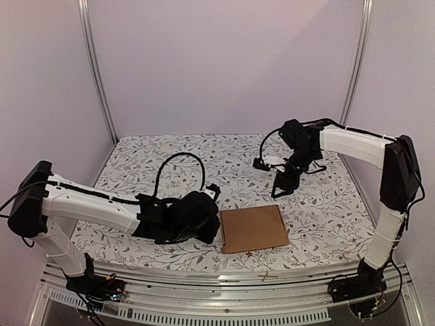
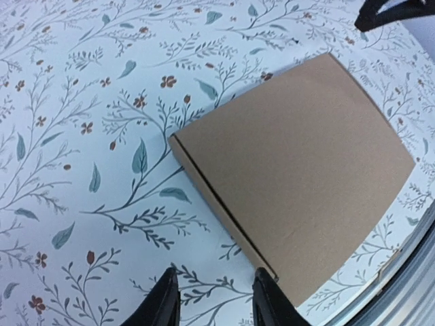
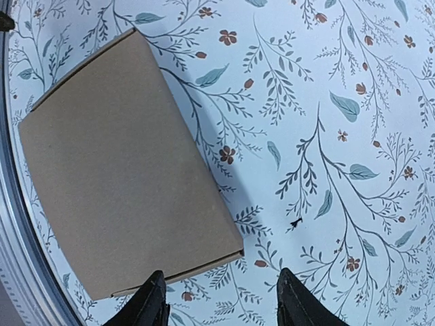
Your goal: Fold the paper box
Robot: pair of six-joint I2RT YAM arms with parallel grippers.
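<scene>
Fingertips (image 2: pixel 163 305) of left gripper (image 2: pixel 216 307), left wrist view: spread, gripping nothing, above floral tablecloth (image 2: pixel 81 136), just beside thin brown paper box (image 2: pixel 299 176) lying flat. Right wrist view: right gripper (image 3: pixel 224 305) likewise parted and empty, paper box at frame left. Top external view: paper box flat between both arms, near front edge of floral tablecloth, untouched

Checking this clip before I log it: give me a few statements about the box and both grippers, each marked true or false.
1. The paper box lies flat and closed on the floral tablecloth. True.
2. The left gripper clamps the box. False: its fingers stand apart, holding nothing.
3. The right gripper is open and empty. True.
4. The box sits at the cloth's far edge. False: it lies near the front edge.
</scene>
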